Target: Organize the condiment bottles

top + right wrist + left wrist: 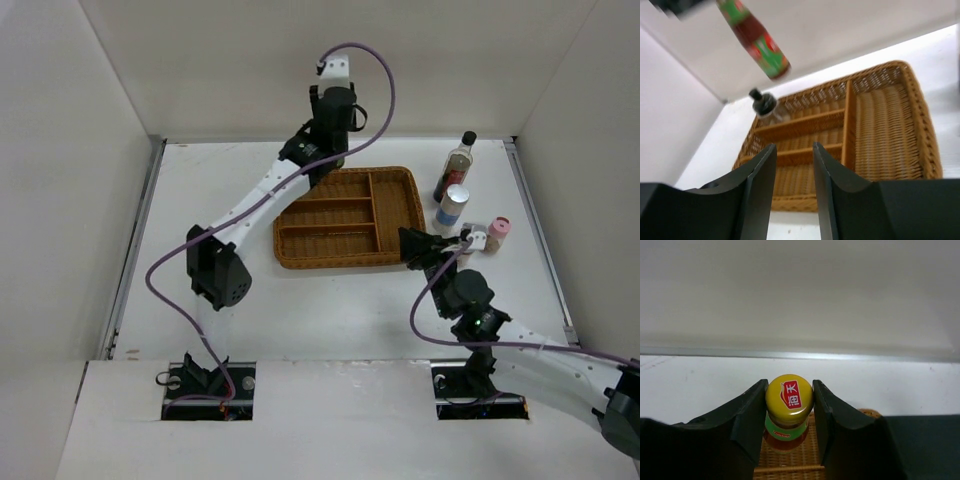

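My left gripper point(789, 386) is shut on the yellow cap of the red-green bottle point(786, 432) and holds it in the air over the far left part of the brown wicker tray point(790, 462). From the right wrist view that bottle point(756, 42) hangs tilted above the tray point(925, 130). A squat black-capped bottle point(763, 104) stands in the tray's far left corner. My right gripper point(794, 147) is raised at the tray's right edge point(408, 243), jaws a little apart with nothing between them. The left arm hides its own gripper point(331, 150) from above.
Right of the tray point(340, 262) stand the tall dark-sauce bottle point(459, 162), the blue-white cylinder point(452, 208), the white-lidded jar point(474, 240) and the pink-lidded shaker point(497, 234). White walls close the table at back and sides.
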`<control>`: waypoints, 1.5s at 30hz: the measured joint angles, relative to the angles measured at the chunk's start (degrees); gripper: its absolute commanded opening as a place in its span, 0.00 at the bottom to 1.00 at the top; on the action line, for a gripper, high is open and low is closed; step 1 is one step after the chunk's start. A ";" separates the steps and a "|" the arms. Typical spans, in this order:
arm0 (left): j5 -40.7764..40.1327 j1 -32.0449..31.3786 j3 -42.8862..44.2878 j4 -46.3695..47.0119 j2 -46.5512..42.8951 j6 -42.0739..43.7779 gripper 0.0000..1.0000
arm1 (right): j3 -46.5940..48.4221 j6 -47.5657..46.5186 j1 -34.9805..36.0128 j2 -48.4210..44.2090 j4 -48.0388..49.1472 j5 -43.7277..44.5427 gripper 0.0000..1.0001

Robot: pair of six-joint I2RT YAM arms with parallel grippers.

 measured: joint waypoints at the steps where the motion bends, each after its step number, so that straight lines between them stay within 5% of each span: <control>1: 0.44 -0.39 0.24 -0.13 1.42 -0.02 0.16 | -0.22 0.26 -0.35 -1.14 -0.04 0.76 0.40; 9: 4.07 -2.43 0.55 -0.24 8.41 -0.59 0.16 | -1.55 1.57 -1.22 -4.63 -0.46 5.14 0.61; 21: 6.84 -1.73 -0.61 4.07 9.73 -3.08 0.17 | -1.66 1.70 -1.51 -3.65 -1.09 6.67 0.65; 31: 8.83 -1.18 -12.52 10.93 9.73 -6.03 0.19 | -1.70 1.73 -1.95 -3.67 -1.11 6.91 0.69; 34: 8.85 -1.18 -14.16 14.03 9.64 -6.32 0.31 | -1.88 1.75 -1.95 -3.67 -1.09 7.04 0.74; 40: 8.20 -1.11 -18.97 19.04 8.11 -6.91 0.72 | -2.10 1.77 -1.99 -3.48 -1.14 7.08 0.81; 45: 7.78 -1.27 -21.05 19.82 6.86 -7.21 0.94 | -2.10 1.75 -1.99 -3.39 -1.16 7.08 0.82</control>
